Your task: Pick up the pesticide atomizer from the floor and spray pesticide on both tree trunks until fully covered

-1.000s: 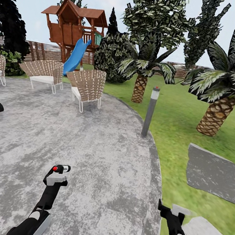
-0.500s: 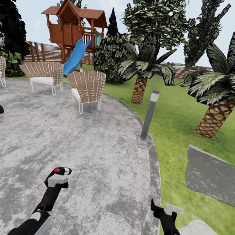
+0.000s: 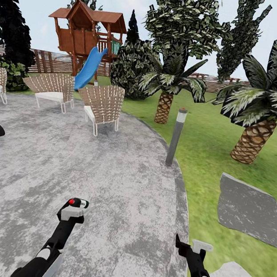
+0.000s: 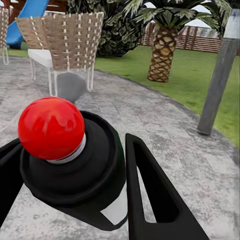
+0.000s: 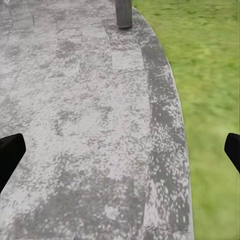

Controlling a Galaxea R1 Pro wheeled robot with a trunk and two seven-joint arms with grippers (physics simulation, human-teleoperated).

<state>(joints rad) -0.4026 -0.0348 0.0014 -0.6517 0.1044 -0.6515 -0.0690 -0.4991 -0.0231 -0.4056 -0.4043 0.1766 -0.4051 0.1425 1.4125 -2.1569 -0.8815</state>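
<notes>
Change: my right gripper (image 3: 188, 245) is sliding left over the paved patio (image 3: 104, 182) and the head view is drifting a little; the garden things themselves are staying put.
Meaning: I am judging that I am on the way, with spraying not yet begun.
Playhouse (image 3: 84, 30): one, far left, with one blue slide (image 3: 89, 67).
Palms: two, one far (image 3: 164, 106), one right (image 3: 251, 144).
Wicker chairs: three, far left (image 3: 103, 103).
Stone slabs: two, on the right-hand grass (image 3: 248, 208).
Bollard lamp (image 3: 175, 138): one, at the patio edge.
Left gripper (image 3: 74, 204): holding the pesticide atomizer (image 4: 70, 160), near left.
Right gripper: spread wide, carrying nothing.
</notes>
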